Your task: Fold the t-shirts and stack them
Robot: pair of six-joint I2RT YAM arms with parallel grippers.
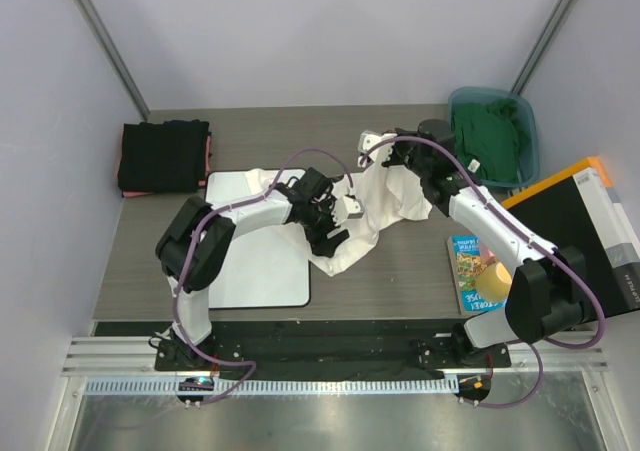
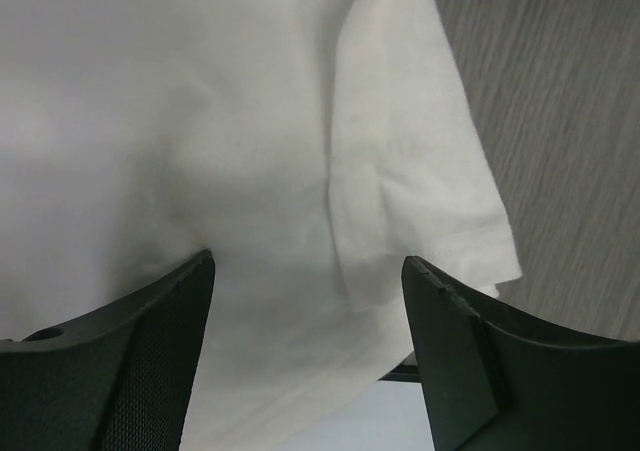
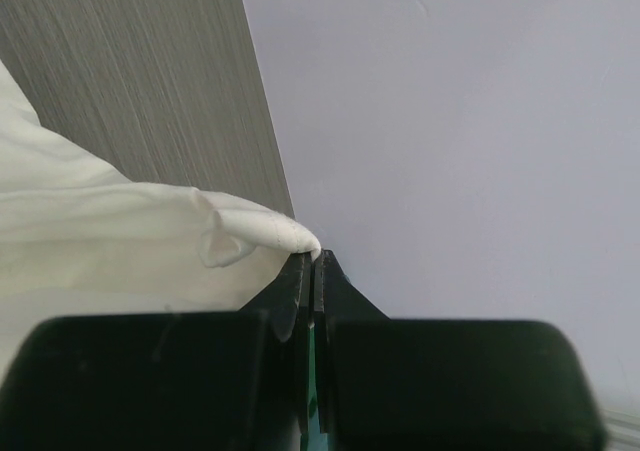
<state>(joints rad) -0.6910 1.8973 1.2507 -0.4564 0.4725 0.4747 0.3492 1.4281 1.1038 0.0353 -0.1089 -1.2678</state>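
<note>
White shirt (image 1: 390, 206) lies rumpled on the table (image 1: 400, 271), one side over the board (image 1: 250, 271). Right gripper (image 3: 314, 259) is pinched tight on its far edge; left gripper (image 2: 308, 263) hangs above the cloth, jaws spread, grasping nothing.

Grey wood-grain table (image 1: 400, 271): folded dark t-shirts (image 1: 163, 156), far-left corner; white board (image 1: 255, 271), near left; white t-shirt (image 1: 385, 206), centre; teal bin (image 1: 490, 92), far-right corner; book (image 1: 465, 271), right edge.

grey wood-grain table (image 1: 400, 281), plain pale lilac walls (image 1: 300, 31), slanted metal corner posts (image 1: 104, 41), even soft light
</note>
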